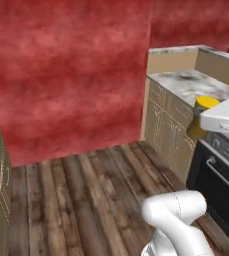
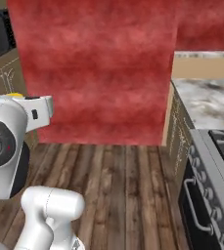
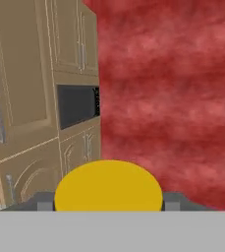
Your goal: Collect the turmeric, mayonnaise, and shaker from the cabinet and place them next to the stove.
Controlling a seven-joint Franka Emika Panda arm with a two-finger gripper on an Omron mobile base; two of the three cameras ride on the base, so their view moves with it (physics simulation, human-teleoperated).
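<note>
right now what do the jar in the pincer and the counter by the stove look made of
Turmeric: amber see-through body, probably glass or plastic, with a matte yellow lid, likely plastic.
Counter: mottled grey-white top with dark veining, looks like polished marble or stone.

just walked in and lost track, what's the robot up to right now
The arm is carrying the turmeric, the amber jar with the yellow lid, with its tool shut on it; the lid sits between the fingertips in the hand view. In the left base view the jar hangs in the air beside the stove and the marble counter, not yet set down.
</note>
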